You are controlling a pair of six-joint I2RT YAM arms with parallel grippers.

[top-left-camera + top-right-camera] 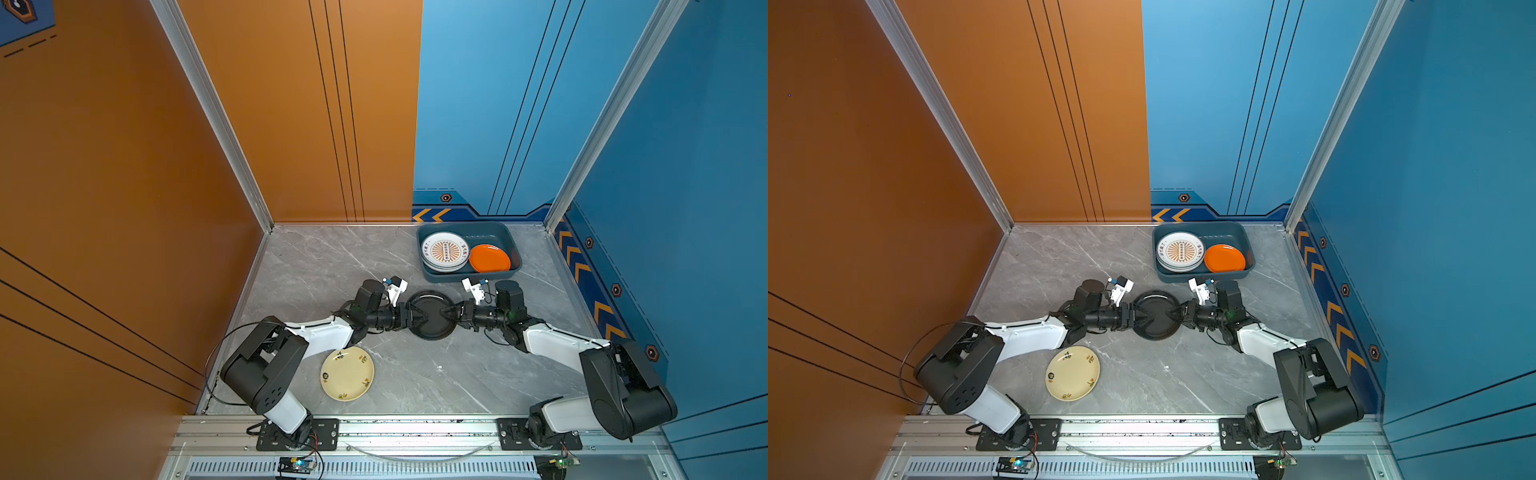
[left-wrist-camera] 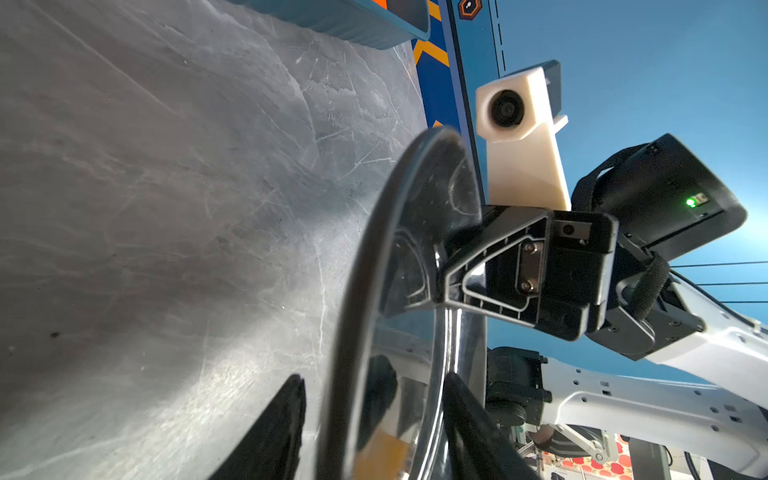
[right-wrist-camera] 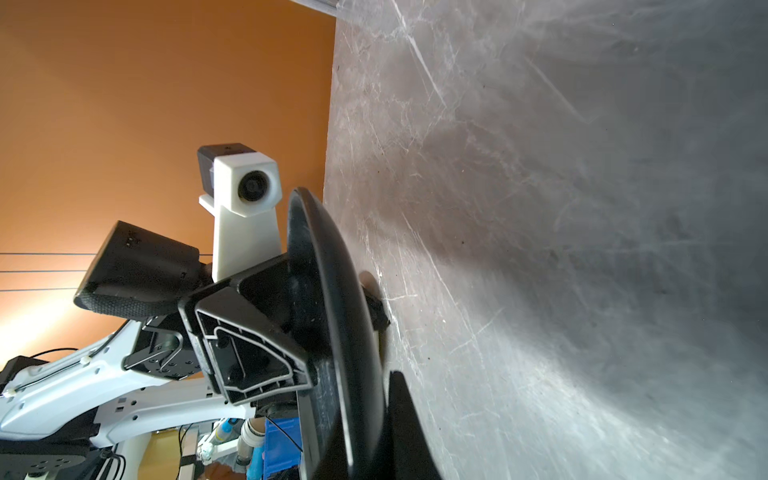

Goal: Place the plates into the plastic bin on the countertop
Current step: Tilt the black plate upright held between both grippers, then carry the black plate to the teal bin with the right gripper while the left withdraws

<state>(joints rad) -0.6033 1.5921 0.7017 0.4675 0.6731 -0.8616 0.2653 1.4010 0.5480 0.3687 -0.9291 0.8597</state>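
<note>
A black plate [image 1: 431, 330] [image 1: 1156, 330] hangs level over the middle of the grey countertop [image 1: 332, 266], between both grippers. My right gripper [image 1: 445, 311] [image 1: 1171, 311] [image 3: 361, 399] is shut on its right rim. My left gripper [image 1: 419, 316] [image 1: 1144, 318] [image 2: 374, 378] straddles the left rim, open, with gaps between its fingers and the plate [image 2: 432, 183]. The teal plastic bin [image 1: 457, 226] [image 1: 1200, 227] at the back right holds a stack topped by a sunburst plate [image 1: 445, 251] and an orange plate [image 1: 489, 257]. A cream plate [image 1: 347, 374] [image 1: 1072, 373] lies front left.
Orange wall on the left and blue walls at the back and right enclose the countertop. Aluminium rails run along its edges. Both arm bases sit on the front rail. The bin's near wall stands just behind the two wrists.
</note>
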